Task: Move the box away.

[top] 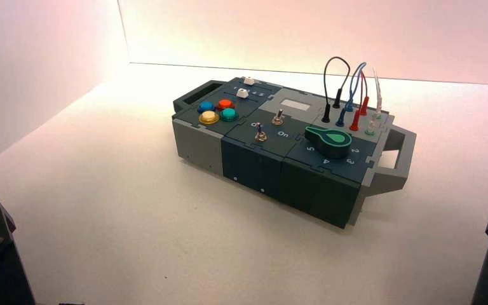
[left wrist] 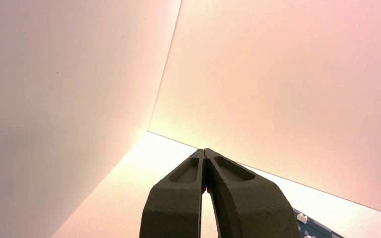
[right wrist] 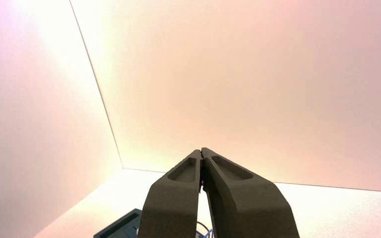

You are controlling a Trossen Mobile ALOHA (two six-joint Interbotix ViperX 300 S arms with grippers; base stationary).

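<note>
Box (top: 279,146) on white tabletop (top: 121,241), ctr to right of high view, turned: L end farther back, R end nearer me. Handle at each end. L part, top: blue btn (top: 206,107), red btn (top: 225,104), yellow btn (top: 208,117), green btn (top: 229,115); two white sliders (top: 243,93) behind/beside them. Mid: two metal toggle switches (top: 260,135). Near R end: green-and-black knob (top: 332,141); behind it, plug wires (top: 337,58) looped up, blk, blue, red, clear/white. Pale walls (left wrist: 287,74) at back and L.

My L gripper (left wrist: 204,151): closed, tips together, nothing held; well apart from box, to its L. My R gripper (right wrist: 201,150): likewise closed, empty, off to R of box. Both arms parked, neither touching box.
</note>
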